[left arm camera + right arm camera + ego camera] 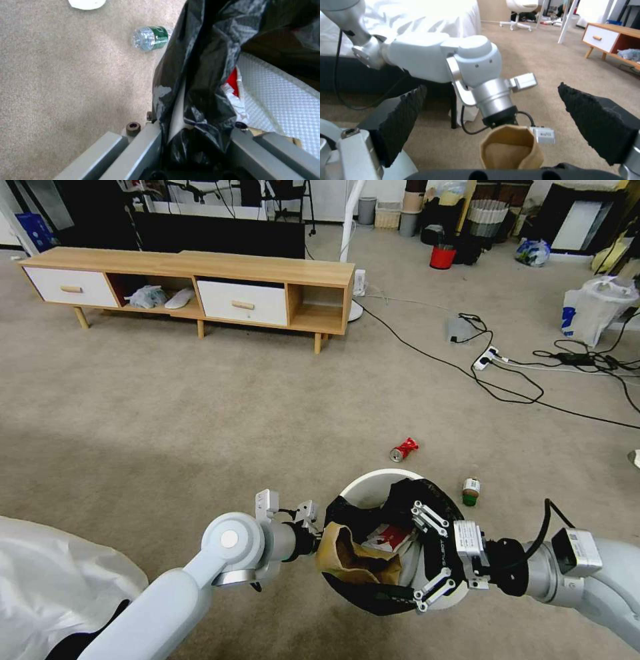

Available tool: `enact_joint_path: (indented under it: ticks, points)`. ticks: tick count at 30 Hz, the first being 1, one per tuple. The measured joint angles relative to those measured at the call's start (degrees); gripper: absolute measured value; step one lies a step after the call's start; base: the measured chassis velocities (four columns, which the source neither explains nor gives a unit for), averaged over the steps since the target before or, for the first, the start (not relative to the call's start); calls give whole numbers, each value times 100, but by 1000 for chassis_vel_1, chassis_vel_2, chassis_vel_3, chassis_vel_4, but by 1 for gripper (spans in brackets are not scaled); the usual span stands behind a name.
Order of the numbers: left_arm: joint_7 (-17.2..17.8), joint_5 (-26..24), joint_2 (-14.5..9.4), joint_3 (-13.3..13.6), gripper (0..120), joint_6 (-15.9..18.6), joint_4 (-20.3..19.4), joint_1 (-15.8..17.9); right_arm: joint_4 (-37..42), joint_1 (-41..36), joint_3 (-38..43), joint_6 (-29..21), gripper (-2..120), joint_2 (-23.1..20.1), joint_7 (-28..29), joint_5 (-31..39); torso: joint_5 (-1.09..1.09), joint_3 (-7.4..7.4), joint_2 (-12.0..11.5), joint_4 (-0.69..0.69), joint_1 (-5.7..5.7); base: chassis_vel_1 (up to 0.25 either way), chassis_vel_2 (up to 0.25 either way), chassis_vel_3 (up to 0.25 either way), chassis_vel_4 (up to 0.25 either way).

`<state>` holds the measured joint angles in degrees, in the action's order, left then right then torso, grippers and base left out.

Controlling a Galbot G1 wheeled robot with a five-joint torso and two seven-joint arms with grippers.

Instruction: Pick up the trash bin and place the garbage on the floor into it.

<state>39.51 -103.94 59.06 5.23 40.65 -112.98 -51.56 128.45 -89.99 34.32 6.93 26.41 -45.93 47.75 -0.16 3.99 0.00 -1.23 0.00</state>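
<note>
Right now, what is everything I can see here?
trash bin: one, white with black bag, held up off the floor by its rim
brown paper carton: one, inside the bin
red-and-white wrapper: one, inside the bin
crushed red can: one, on the floor beyond the bin
green bottle: one, on the floor beside the bin
floor: greyish-beige carpet
low cabinet: one, wood with white drawers, far side
cables: black, across the floor
left end effector: shut on the bin's rim
right end effector: open, over the bin
</note>
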Motion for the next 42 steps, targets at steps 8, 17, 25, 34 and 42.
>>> enact_joint_path:
  ticks: [8,17,25,34,42]
  points:
    - [0,90,76,-38,0,-28,152,-16,177,-109,287,-25,100,-126,6,137,0,0,0,0,0,0,0,0,0]
    - [0,208,113,-117,0,-49,189,-134,358,-173,596,-38,100,-215,-2,283,0,0,0,0,0,0,0,0,0]
    - [-170,483,-140,-558,0,-18,-24,-787,531,39,947,-27,100,-246,146,681,-1,0,0,0,0,0,0,0,0]
    - [-392,760,-302,-965,0,14,-204,-1320,561,125,1172,20,100,-202,328,840,-1,0,0,1,0,0,0,0,0]
    - [-552,1028,-235,-1276,0,11,-492,-1827,466,72,1521,91,100,93,691,908,0,0,0,0,0,0,0,0,0]
